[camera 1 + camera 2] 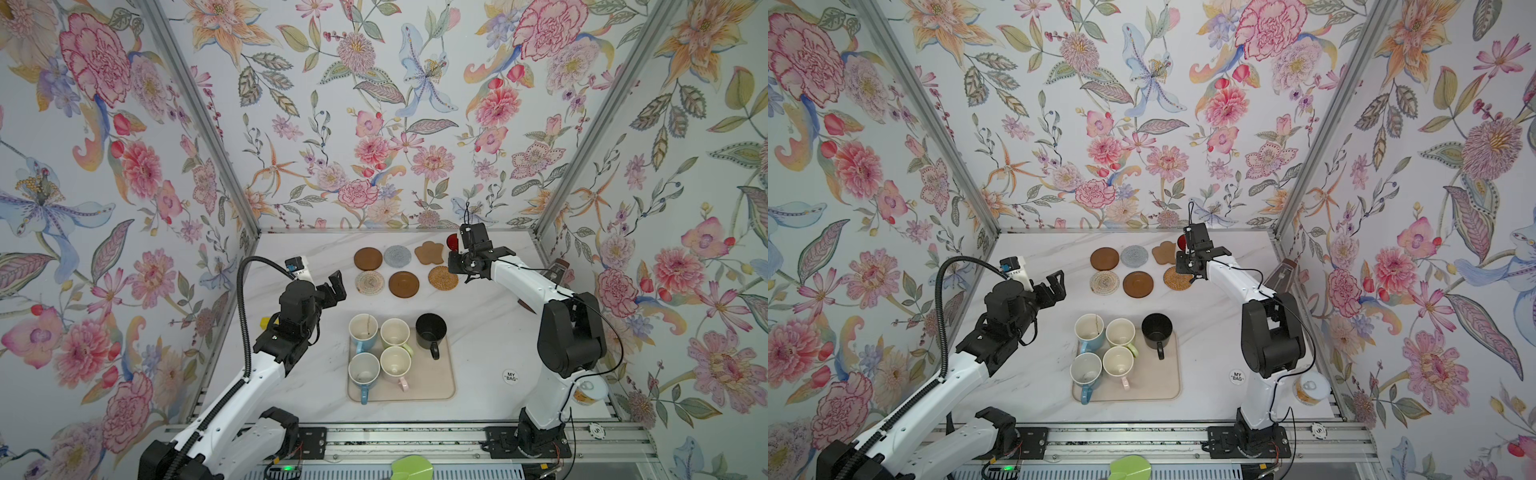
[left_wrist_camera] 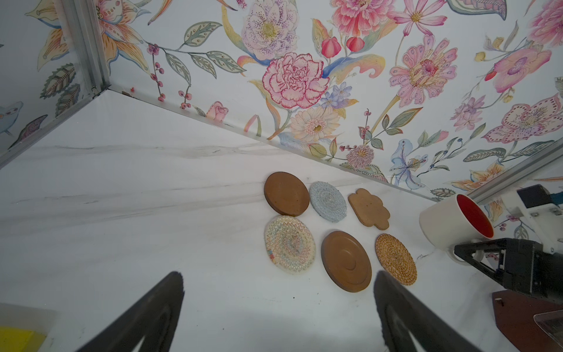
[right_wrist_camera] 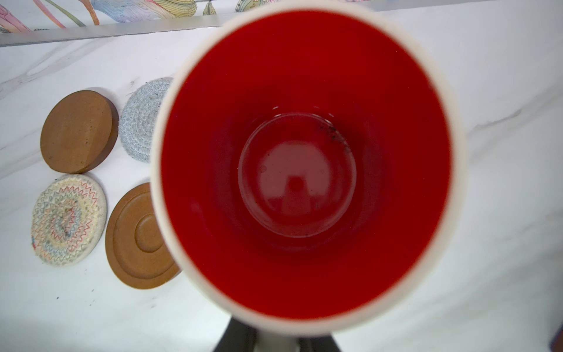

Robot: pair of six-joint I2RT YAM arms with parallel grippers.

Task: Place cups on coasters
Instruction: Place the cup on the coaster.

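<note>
Floral wallpaper covers the walls around a white marble-patterned table (image 1: 490, 324). Six coasters lie at its back in two rows, all bare: a dark brown disc (image 1: 368, 259), a grey coaster (image 1: 397, 256) and a tan flower-shaped coaster (image 1: 429, 252) behind; a cream woven coaster (image 1: 369, 282), a ringed brown disc (image 1: 403, 284) and a golden rattan coaster (image 1: 443, 277) in front. Nearer the arms' bases, a beige tray (image 1: 436, 386) carries five upright mugs. A light blue mug (image 1: 363, 330), a pale green mug (image 1: 395, 333), a second light blue mug (image 1: 364, 371) and a pale pink mug (image 1: 395, 362) crowd together. A black mug (image 1: 431, 331) stands apart at the tray's back right corner. The right gripper (image 3: 278, 343) has its fingers closed tight at the handle side of the white mug with red inside (image 2: 454, 225). It holds the mug just to the right of the flower-shaped and rattan coasters. The mug looks lifted off the table and tipped, its mouth facing the wrist camera. The left gripper (image 2: 280, 320) is spread wide with nothing between its fingers, over bare table to the left of the coasters.
</note>
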